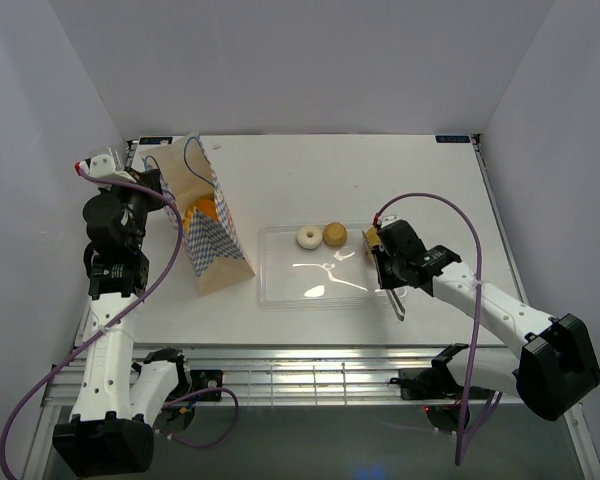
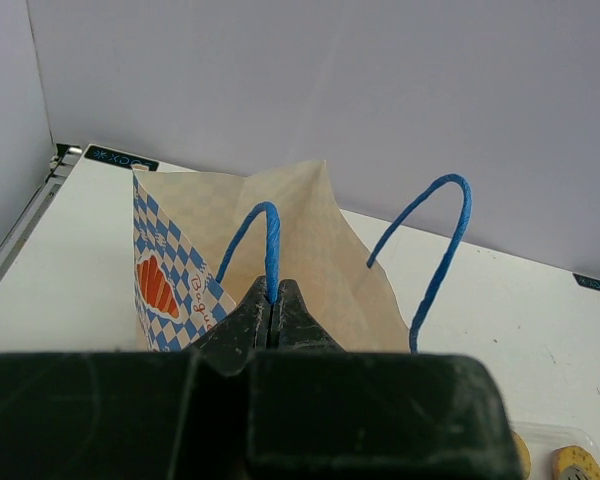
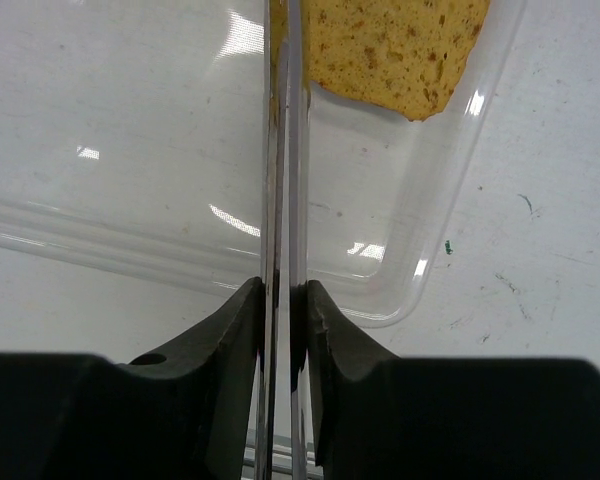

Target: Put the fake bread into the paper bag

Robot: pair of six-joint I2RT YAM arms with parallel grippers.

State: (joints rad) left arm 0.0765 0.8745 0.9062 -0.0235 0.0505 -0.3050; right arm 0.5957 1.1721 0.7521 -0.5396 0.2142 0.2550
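The left gripper [image 2: 273,300] is pressed together on a blue cord handle [image 2: 270,240] of the paper bag [image 2: 310,250], the cord being pinched just above the fingertips. Directly beyond the gripper the bag's mouth is held open. Its blue-and-white chequered side and orange mark [image 2: 157,285] are seen to the left, and the second handle [image 2: 442,240] arches free to the right. Orange bread pieces [image 1: 206,211] can be seen inside the bag from above. The right gripper [image 3: 280,295] is clamped on a thin metal utensil [image 3: 280,150], seen edge-on; what kind of utensil it is cannot be told. The utensil reaches forward from the fingers over the clear plastic tray [image 3: 420,265]. Just ahead and slightly right of it, a speckled toast slice [image 3: 390,45] lies in the tray's corner. Further left of this gripper, a pale ring [image 1: 308,237] and a small bun [image 1: 333,234] lie side by side in the tray. The bag is well apart from the right gripper, across the white table [image 1: 380,170].
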